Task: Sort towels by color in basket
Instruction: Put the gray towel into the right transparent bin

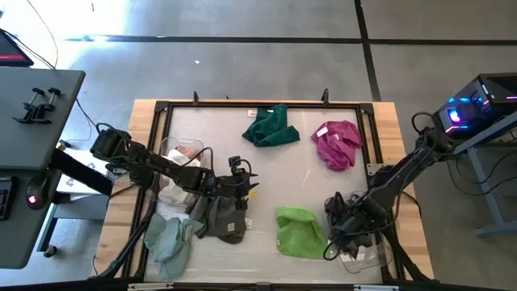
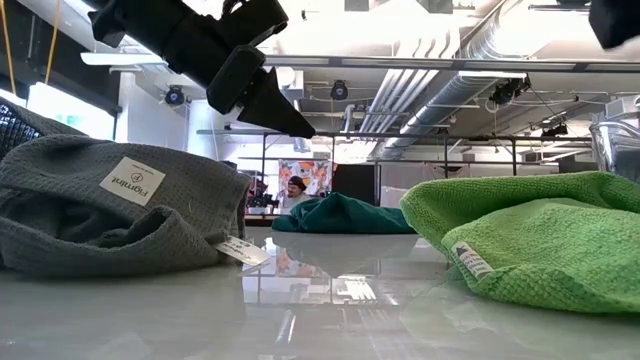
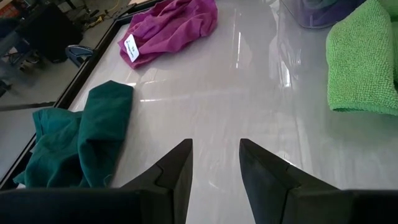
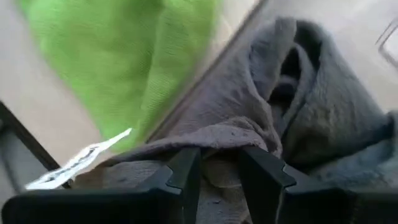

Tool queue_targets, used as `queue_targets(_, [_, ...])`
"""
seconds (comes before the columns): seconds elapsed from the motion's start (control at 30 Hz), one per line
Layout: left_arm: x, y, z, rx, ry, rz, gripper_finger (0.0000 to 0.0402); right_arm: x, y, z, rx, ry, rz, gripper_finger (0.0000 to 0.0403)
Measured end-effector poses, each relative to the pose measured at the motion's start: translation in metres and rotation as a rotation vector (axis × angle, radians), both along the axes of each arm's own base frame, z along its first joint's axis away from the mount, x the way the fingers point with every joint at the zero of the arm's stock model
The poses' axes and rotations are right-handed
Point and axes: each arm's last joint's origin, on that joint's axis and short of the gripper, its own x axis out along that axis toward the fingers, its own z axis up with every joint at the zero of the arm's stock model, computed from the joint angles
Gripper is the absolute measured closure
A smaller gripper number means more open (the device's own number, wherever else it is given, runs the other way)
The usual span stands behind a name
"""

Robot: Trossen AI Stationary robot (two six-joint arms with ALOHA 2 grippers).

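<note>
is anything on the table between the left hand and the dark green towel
Nothing visible. In the left wrist view, the left hand is open and empty, with bare table surface ahead of it. The dark green towel lies just off to one side, and the magenta towel lies farther on.

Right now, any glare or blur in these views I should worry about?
High view: bright glare patch on the floor beyond the table. Low view: glossy tabletop mirrors ceiling lights and the dark green towel; lime green towel sharp. Left wrist view: streaks of glare on the surface near the magenta towel. Right wrist view: soft focus, grey towel very close, lime green smeared.
</note>
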Motion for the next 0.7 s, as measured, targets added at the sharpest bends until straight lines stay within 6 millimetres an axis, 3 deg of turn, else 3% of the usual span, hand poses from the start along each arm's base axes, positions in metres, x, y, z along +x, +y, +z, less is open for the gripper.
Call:
queue_targets(0.2, [0.0,0.0,0.0,0.0,0.0,0.0,0.0282,-0.012,-0.005,-0.034,0.065,0.107,-0.076,0.0305])
queue_targets(0.37, [0.0,0.0,0.0,0.0,0.001,0.0,0.0282,-0.022,-0.011,-0.05,0.06,0.182,-0.307,0.0305])
queue_targets(0.47, [0.0,0.0,0.0,0.0,0.001,0.0,0.0282,-0.025,-0.008,-0.052,0.075,0.208,-0.411,0.0305])
queue_targets(0.7, [0.0,0.0,0.0,0.0,0.001,0.0,0.0282,-0.019,0.006,-0.028,0.114,0.184,-0.393,0.0305])
